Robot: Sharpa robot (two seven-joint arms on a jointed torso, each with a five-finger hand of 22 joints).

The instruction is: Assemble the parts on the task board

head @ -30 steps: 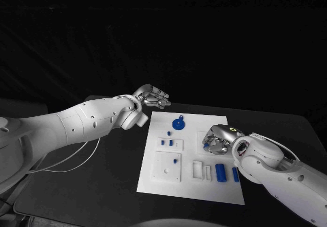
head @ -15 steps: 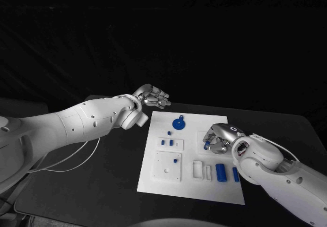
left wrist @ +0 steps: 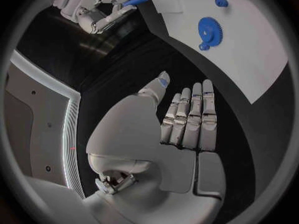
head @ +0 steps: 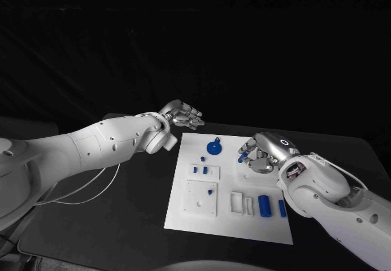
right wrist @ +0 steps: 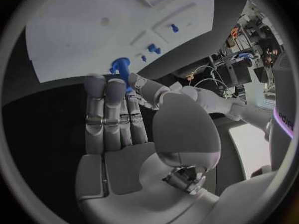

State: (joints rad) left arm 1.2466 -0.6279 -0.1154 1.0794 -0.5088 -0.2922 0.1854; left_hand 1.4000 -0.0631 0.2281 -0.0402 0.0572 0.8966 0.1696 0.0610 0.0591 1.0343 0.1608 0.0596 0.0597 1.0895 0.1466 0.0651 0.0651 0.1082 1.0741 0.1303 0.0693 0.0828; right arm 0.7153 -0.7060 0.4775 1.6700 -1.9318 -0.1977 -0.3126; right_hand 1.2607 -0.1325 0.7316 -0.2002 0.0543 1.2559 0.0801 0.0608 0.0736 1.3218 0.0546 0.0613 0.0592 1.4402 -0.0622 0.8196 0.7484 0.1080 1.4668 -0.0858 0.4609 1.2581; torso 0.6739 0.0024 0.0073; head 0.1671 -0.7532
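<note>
— Black table [head: 122, 226], white board [head: 191, 220] mid-surface. Where's the right hand [head: 262, 155]?

— Raised above the board's right side, pinching a small blue peg [head: 242, 158] between thumb and finger — likely lifted clear so it can be carried to a socket.

— And the left hand [head: 184, 114]?

— Parked off the board's far left corner, fingers straight and close together, holding nothing; probably kept out of the way. Blue gear [head: 213, 148] lies flat on the board nearby.
</note>
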